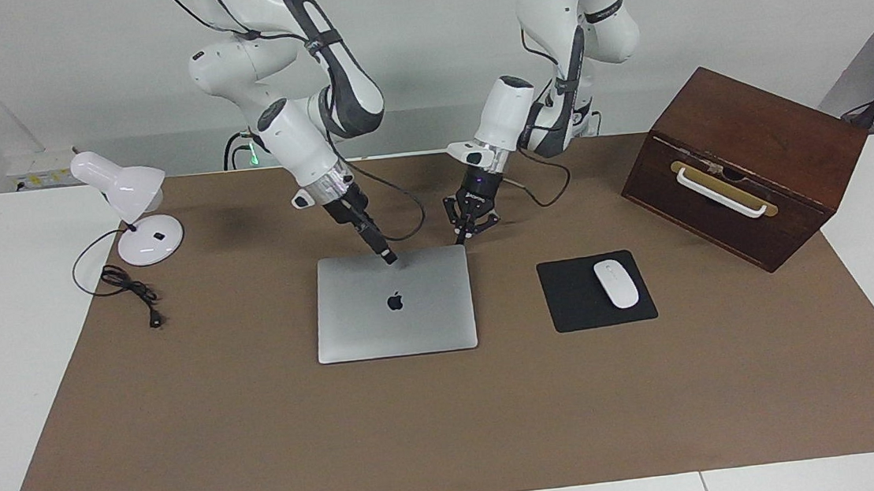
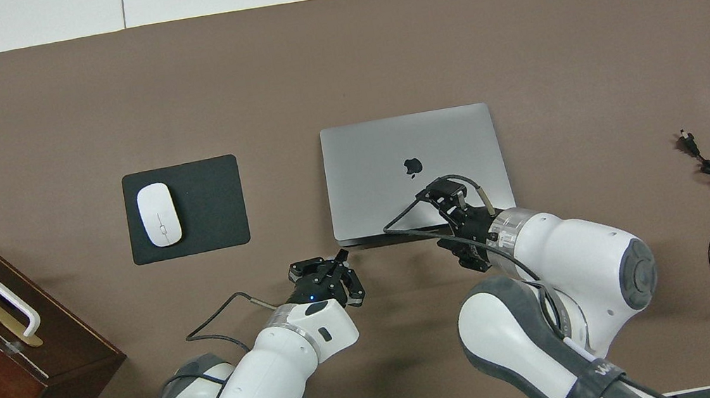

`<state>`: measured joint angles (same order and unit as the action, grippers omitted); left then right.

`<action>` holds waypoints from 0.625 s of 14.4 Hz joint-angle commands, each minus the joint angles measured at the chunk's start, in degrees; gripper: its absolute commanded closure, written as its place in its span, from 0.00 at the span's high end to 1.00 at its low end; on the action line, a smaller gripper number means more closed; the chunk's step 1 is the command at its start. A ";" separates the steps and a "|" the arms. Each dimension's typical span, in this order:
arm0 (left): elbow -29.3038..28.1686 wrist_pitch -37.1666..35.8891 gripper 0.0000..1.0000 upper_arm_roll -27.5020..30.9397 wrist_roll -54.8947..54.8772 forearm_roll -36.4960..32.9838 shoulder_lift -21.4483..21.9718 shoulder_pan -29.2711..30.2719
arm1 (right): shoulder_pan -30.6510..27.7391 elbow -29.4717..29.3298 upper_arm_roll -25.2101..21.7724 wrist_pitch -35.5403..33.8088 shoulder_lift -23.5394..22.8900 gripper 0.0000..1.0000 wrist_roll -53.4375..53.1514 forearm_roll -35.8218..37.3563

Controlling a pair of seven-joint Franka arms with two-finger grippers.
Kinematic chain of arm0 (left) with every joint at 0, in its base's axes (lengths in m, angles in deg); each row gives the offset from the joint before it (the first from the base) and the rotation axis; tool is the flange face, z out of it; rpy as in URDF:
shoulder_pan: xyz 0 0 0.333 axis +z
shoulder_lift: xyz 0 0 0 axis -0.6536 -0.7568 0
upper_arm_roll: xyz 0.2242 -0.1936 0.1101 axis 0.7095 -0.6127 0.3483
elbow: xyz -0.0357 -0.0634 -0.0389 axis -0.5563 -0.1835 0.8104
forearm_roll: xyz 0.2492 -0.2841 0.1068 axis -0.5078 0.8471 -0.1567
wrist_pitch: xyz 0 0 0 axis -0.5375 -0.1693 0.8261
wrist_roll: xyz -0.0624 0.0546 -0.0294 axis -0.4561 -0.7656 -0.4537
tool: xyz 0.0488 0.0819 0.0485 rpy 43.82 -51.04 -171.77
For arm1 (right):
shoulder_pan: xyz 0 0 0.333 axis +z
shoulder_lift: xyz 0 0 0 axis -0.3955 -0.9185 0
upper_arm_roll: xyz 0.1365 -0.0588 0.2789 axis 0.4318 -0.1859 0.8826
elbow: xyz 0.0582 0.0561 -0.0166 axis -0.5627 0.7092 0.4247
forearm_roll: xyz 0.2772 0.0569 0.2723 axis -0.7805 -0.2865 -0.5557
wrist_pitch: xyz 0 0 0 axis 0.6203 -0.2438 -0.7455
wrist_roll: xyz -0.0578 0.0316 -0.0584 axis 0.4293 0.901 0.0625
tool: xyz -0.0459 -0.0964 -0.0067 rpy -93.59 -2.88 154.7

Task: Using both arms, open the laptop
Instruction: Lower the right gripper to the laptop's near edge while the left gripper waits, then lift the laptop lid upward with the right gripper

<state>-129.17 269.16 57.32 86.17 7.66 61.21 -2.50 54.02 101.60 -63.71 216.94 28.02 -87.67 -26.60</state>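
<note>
Overhead view shows the laptop point(image 2: 392, 164) lying closed and flat near the middle of the brown mat point(image 2: 512, 24), its lid up and the dark apple logo the only marking I can read on it. Its long axis runs along the table from one arm's end toward the other, and the edge nearest me is where both my grippers are.

My right gripper point(image 1: 388, 258) has its tip above the lid at that near edge, roughly at the middle of the edge; its fingers are wide open. My left gripper point(image 1: 467, 231) hangs just off the laptop's near corner toward my left arm's end, fingers spread, pinching nothing, and I cannot tell whether it touches the corner.

Open mat lies all along the laptop's edge farthest from me. Toward my left arm's end sits a black mouse pad point(image 1: 569, 305) with a white mouse point(image 1: 616, 283) on it, apart from the laptop, and past that a brown wooden box point(image 1: 760, 138). Toward my right arm's end a white desk lamp point(image 1: 135, 216) and its black cord point(image 1: 128, 288) stand well apart from the laptop.
</note>
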 commanded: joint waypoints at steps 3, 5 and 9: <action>2.20 1.26 0.00 1.02 -1.11 1.35 -2.84 -1.34 | -1.37 -1.90 0.16 1.51 -2.00 1.00 3.83 -1.65; 2.90 1.26 0.00 1.02 -1.11 1.35 -3.63 -1.34 | -1.55 -2.78 0.16 1.51 -2.35 1.00 4.09 -1.65; 4.67 1.26 0.00 1.02 -1.11 1.44 -5.39 -1.34 | -1.37 -3.40 0.25 2.64 -2.70 1.00 4.09 -1.65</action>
<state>-126.30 269.16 57.43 86.17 7.66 57.78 -2.50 52.94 99.36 -63.80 217.70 26.39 -85.87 -26.60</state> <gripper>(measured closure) 0.991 0.000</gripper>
